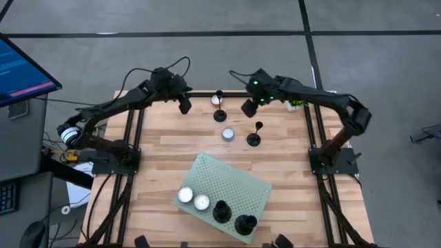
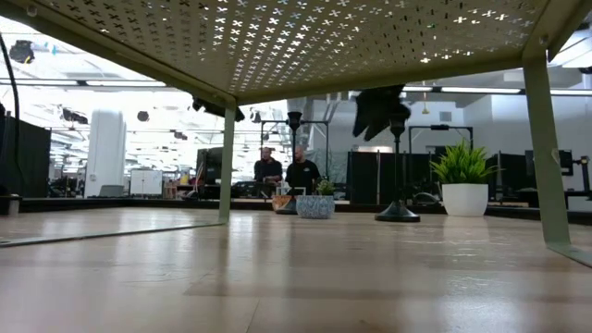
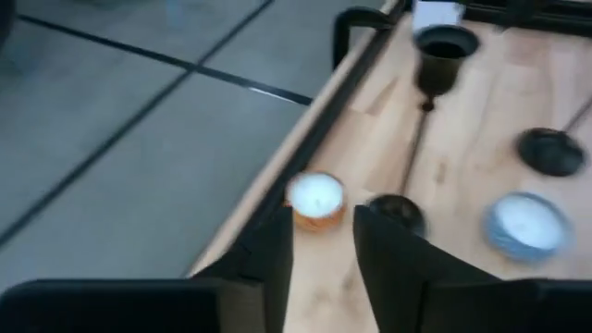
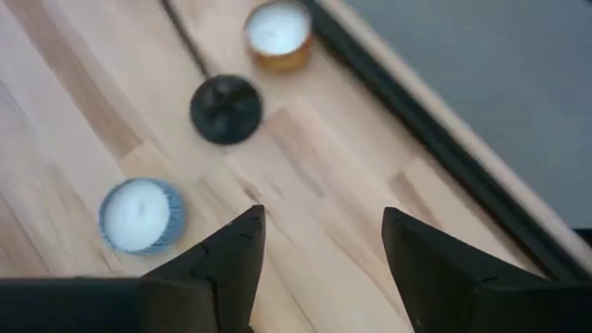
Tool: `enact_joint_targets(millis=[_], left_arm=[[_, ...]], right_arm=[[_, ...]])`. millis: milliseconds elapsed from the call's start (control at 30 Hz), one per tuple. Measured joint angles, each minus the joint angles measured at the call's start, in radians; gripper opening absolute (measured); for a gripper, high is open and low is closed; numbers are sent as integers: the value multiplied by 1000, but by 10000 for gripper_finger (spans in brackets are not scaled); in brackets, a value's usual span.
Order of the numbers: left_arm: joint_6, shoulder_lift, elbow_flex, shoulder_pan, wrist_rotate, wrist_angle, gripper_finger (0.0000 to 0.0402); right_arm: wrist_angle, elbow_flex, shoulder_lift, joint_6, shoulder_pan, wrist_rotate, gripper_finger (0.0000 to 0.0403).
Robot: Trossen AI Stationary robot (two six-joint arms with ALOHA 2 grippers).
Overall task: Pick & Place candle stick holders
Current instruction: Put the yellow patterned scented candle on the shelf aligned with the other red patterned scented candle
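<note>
From above, you have two candle stick holders (image 1: 221,211) already on the perforated green tray (image 1: 238,178), beside two white tealights (image 1: 185,195); two more holders (image 1: 254,139) stand beyond the tray at the table's far side.

Left wrist: your left gripper (image 3: 322,242) hangs narrowly parted, empty, short of a far holder (image 3: 400,209).

Right wrist: your right gripper (image 4: 322,242) is spread, empty, near that holder's base (image 4: 226,108). About half remains.

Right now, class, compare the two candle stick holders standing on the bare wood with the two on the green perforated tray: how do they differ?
The bare-wood candle stick holders stand near the table's far edge, spaced apart, with a tealight between them. The tray candle stick holders stand close together on the perforated tray beside two white candles. All four are black and upright.
</note>
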Motion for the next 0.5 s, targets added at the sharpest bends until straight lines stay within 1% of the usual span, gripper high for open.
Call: enact_joint_targets(millis=[67,133,233,300,333,500], left_arm=[[-37,41,-1,27,-6,60,98],[-144,96,-1,51,21,88,89],[-315,169,-3,63,88,119,89],[-369,204,-3,46,111,131,101],[-384,219,-3,29,107,131,110],[-393,289,-3,-41,-37,159,178]], right_arm=[[-1,-34,-66,19,-10,7,216],[-20,-63,-128,57,-22,11,219],[-52,-115,-223,118,-30,10,219],[-57,-149,-287,141,-29,25,217],[-64,-168,-319,150,-29,39,217],[-100,-242,-466,198,-30,116,218]])
